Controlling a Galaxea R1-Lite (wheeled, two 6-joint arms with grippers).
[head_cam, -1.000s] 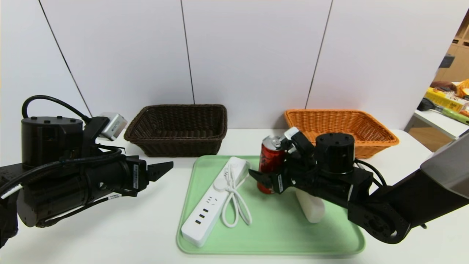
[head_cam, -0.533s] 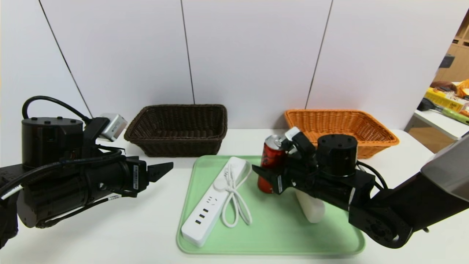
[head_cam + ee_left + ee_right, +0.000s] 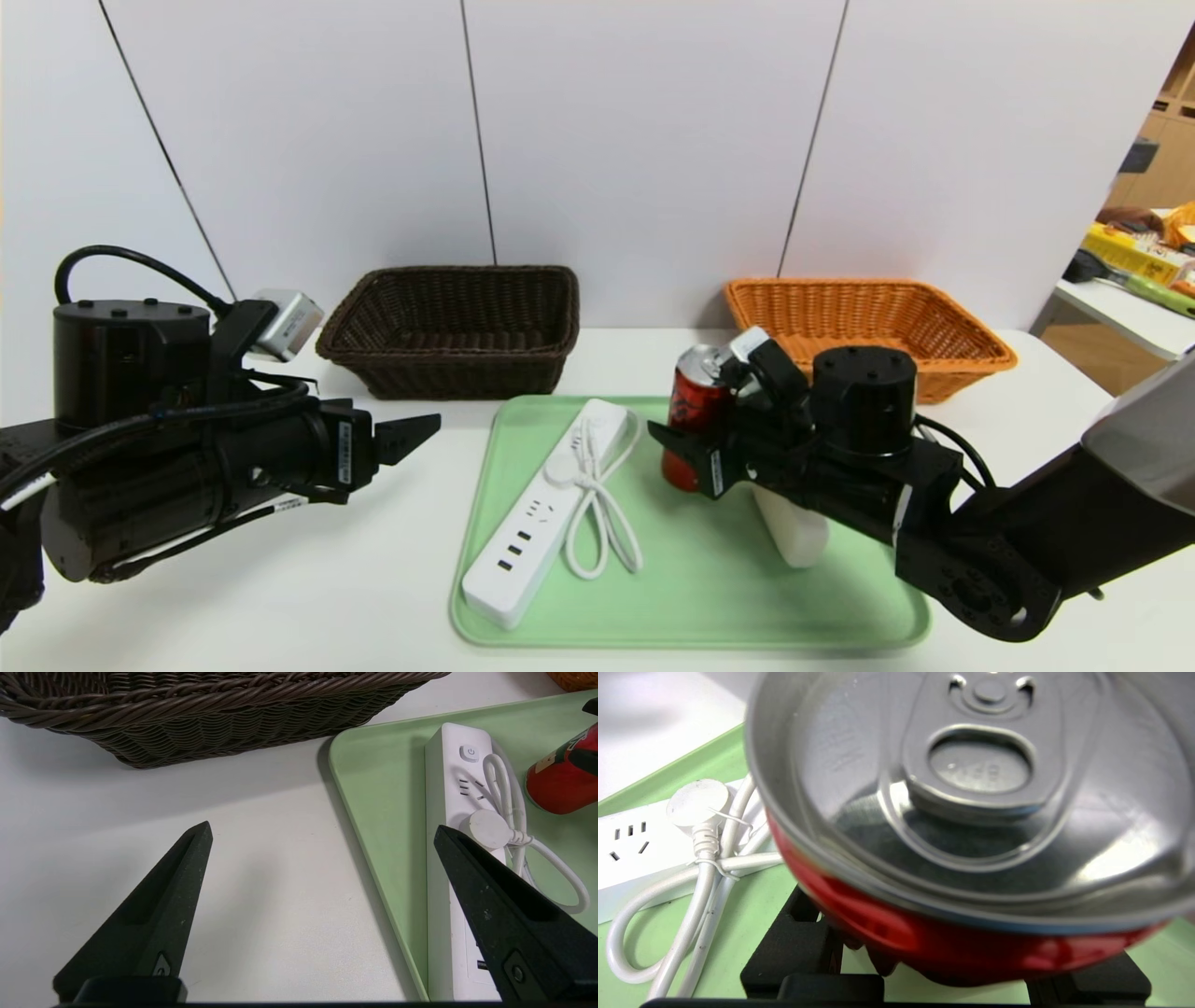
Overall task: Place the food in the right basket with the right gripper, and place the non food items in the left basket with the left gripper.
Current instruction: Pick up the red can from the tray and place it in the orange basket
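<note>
Right tool (image 3: 680,446): my fingers pinch the red can (image 3: 694,413), upright over the green tray (image 3: 709,597)
Left tool (image 3: 322,868): spread, idle above the tabletop (image 3: 261,914)

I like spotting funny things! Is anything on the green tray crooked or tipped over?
Yes, the red can leans a little instead of standing straight, because the right gripper is squeezing it. The white power strip lies slanted across the green tray. Nothing is spilled.

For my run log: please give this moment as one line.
right gripper: shut on red can, over green tray | left gripper: open, idle beside tray | power strip: on tray | baskets: nothing inside visible
</note>
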